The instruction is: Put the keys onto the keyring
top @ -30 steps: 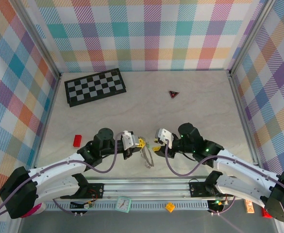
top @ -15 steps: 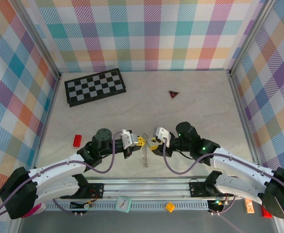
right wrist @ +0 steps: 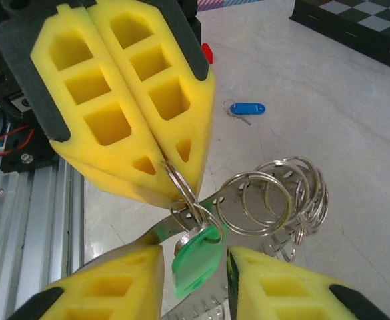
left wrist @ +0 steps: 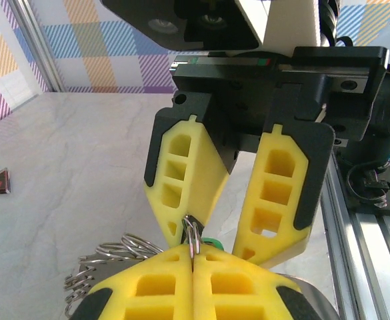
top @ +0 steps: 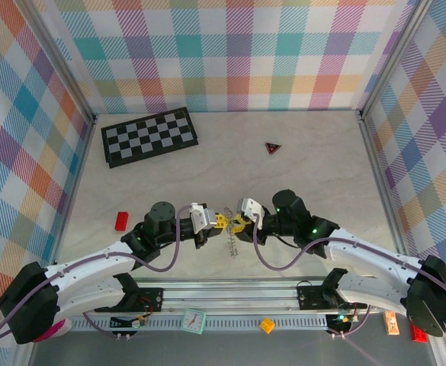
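Both arms meet nose to nose at the near middle of the table [top: 299,175], and you can see the reason. Your left gripper [top: 222,222] is clenched tight on a small wire loop [right wrist: 180,190] at the top of the keyring [top: 229,245]. That appears to hold the whole bunch up, so it dangles toward 6 o'clock below the fingertips in the overhead view. One hand acts as the fixture and the other is free to work. Your right gripper [top: 237,224] comes in from 3 o'clock with its jaws parted either side of the green key [right wrist: 196,259]. The key's plastic head hangs between the pads, just under that pinched loop. A sliver of gap shows on one side, so I'd call that straddling, not clamped. Green is threaded on, I can tell from here. Count with me: two keys. One is the green, up at the ring. The other is the blue key [right wrist: 247,108], lying flat on the table at 1 o'clock from the green in the right wrist view, well apart from both grippers. There is one keyring, carrying a fan of smaller loops [right wrist: 275,190] too overlapped to count. The bystanders in the overhead view are one checkerboard [top: 150,136] at 10 o'clock, one triangle [top: 273,148] at 1 o'clock and one red block [top: 121,220] at 9 o'clock of the left gripper. By my read, blue is the job left.
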Motion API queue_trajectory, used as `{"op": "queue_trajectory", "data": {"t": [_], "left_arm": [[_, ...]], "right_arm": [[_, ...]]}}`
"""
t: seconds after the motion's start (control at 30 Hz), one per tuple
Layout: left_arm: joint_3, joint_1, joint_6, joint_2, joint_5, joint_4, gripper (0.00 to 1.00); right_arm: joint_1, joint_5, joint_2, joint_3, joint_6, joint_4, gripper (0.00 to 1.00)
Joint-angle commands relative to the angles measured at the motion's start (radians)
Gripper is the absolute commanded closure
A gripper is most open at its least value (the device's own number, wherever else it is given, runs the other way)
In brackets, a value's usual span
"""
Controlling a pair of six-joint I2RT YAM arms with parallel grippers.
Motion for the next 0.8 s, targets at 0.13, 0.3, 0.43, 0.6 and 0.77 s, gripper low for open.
{"op": "queue_trajectory", "data": {"t": [0.13,0.3,0.43,0.6,0.77], "left_arm": [[0.007,0.009,0.004,-0.004,0.008,0.065,1.00],[0.013,0.009,0.024,-0.004,-0.002,0.068,1.00],[0.019,0.009,0.039,0.003,-0.004,0.077,1.00],[0.021,0.009,0.040,0.013,0.008,0.077,1.00],[0.009,0.009,0.032,0.003,0.013,0.082,1.00]], "right_arm": [[-0.003,0.018,0.004,0.048,-0.037,-0.055,0.90],[-0.003,0.008,0.032,0.040,-0.056,-0.105,1.00],[-0.003,-0.047,0.078,0.061,-0.065,-0.151,1.00],[-0.003,-0.048,0.064,0.072,-0.061,-0.138,0.97],[-0.005,0.016,-0.029,0.028,-0.059,-0.098,0.70]]}}
